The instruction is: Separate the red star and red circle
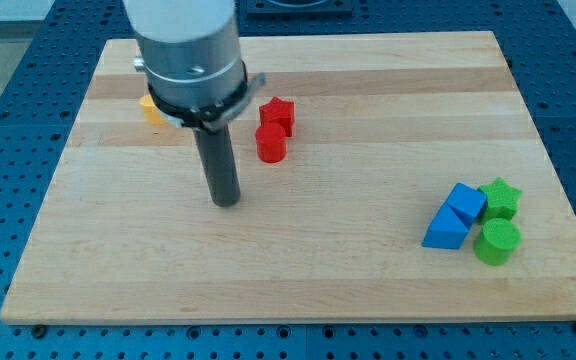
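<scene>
The red star (277,113) lies on the wooden board (368,120) left of centre near the view's top. The red circle (271,143) sits just below it, touching or nearly touching it. My tip (226,202) rests on the board to the lower left of the red circle, about a block's width or more away from it, touching no block.
A yellow block (151,108), partly hidden behind the arm, lies at the upper left. At the lower right sits a cluster: a blue cube (466,202), a blue triangle (445,230), a green star (500,197) and a green circle (496,242).
</scene>
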`<action>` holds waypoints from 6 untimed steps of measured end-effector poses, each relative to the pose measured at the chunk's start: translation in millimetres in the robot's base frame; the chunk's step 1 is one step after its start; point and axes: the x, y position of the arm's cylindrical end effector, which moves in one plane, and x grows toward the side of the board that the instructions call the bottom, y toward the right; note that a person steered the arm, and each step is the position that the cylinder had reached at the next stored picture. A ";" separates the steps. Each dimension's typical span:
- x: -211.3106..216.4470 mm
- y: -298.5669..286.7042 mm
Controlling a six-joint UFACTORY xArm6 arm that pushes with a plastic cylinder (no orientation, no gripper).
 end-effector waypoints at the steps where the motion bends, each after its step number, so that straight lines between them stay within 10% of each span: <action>1: -62.2 -1.5; 6: -92.7 96.0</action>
